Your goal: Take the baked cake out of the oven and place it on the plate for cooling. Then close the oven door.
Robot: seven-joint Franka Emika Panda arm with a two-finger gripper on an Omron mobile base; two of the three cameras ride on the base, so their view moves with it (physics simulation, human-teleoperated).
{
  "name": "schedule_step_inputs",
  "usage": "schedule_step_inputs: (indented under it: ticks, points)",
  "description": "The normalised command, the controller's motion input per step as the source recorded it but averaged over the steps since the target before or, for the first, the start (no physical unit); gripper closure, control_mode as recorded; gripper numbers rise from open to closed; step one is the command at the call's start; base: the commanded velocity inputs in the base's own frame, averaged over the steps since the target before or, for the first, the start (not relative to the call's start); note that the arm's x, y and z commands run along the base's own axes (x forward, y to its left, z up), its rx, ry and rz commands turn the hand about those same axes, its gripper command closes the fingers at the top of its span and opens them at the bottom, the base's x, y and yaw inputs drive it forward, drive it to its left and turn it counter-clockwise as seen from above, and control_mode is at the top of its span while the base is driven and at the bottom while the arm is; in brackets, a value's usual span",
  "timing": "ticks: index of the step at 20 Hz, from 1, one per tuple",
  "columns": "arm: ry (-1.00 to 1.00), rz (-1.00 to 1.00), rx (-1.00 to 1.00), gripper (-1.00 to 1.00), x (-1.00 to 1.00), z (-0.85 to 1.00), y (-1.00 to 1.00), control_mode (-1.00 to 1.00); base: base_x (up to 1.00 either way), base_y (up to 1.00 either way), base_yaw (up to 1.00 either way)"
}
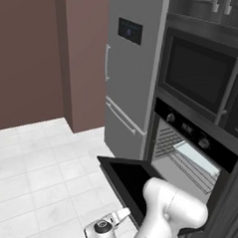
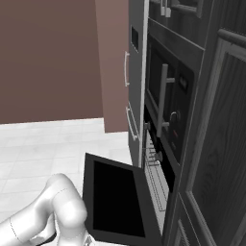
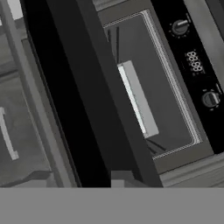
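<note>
In the white-tiled kitchen, the black built-in oven (image 1: 189,150) stands with its black glass drop-down door (image 1: 125,178) lowered; gripper state unreadable, so reach in level above the wire racks (image 1: 188,162).

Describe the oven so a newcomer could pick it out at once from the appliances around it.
Find the tall grey fridge; the dark appliance column stands just to its right. The oven is the lower unit there, under the microwave. Unlike the microwave with its vertical handle, it has two round knobs, a small display, wire racks inside and its oven door dropped open.
</note>
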Motion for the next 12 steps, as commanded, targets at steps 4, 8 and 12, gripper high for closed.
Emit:
schedule_step_inputs:
  ticks: [4,8,12]
  points:
    - [-0.29,-0.27,-0.34,-1.00,0.54,0.05,0.00,-1.00,0.00,0.00,0.00]
    - [-0.25,-0.28,-0.34,-1.00,0.63,0.08,0.00,-1.00,0.00,0.00,0.00]
    - [-0.21,-0.29,-0.35,-1.00,0.69,0.12,0.00,-1.00,0.00,0.00,0.00]
